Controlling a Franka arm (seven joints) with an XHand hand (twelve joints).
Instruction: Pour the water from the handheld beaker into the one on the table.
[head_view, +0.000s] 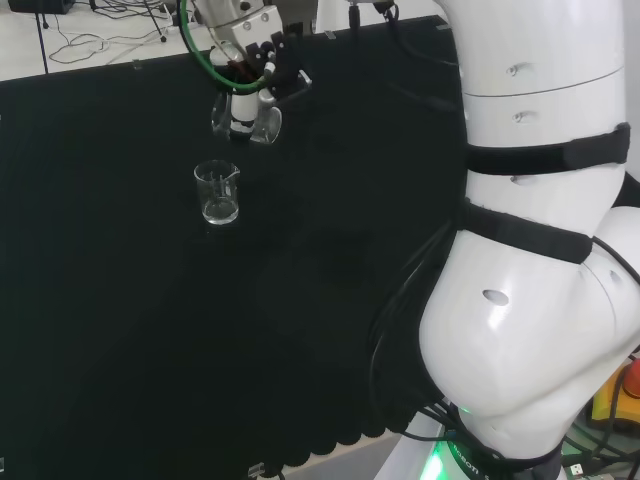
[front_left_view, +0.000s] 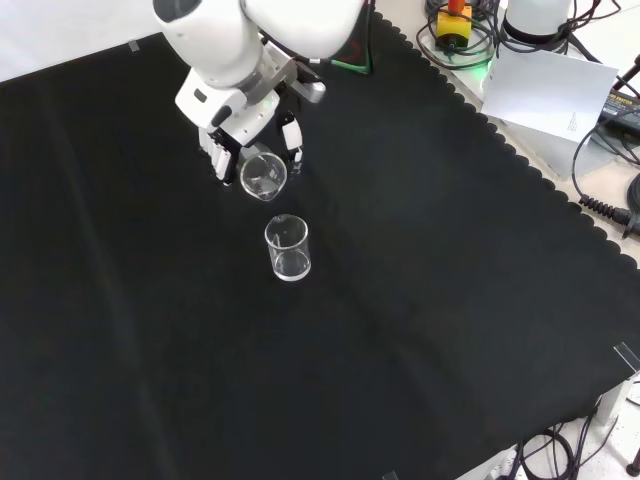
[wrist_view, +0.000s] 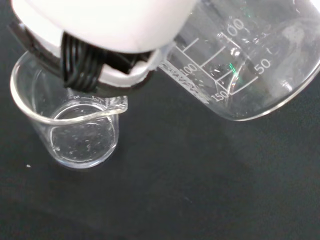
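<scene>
gripping a tilted beaker (wrist_view: 250, 65) with printed volume marks, the robot hand (front_left_view: 245, 125) hovers beside the table beaker (front_left_view: 288, 248).

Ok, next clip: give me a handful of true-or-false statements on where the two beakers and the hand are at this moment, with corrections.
1. The hand holds a beaker in the air. True; the held beaker is clear of the black cloth.
2. The held beaker is upright. False; it is tipped, mouth toward the front camera.
3. A second beaker stands upright on the cloth. True.
4. The two beakers touch at the rims. False; there is a gap between them in the head and front views.
5. The standing beaker lies on a cork ring. False; it sits straight on the cloth.
</scene>
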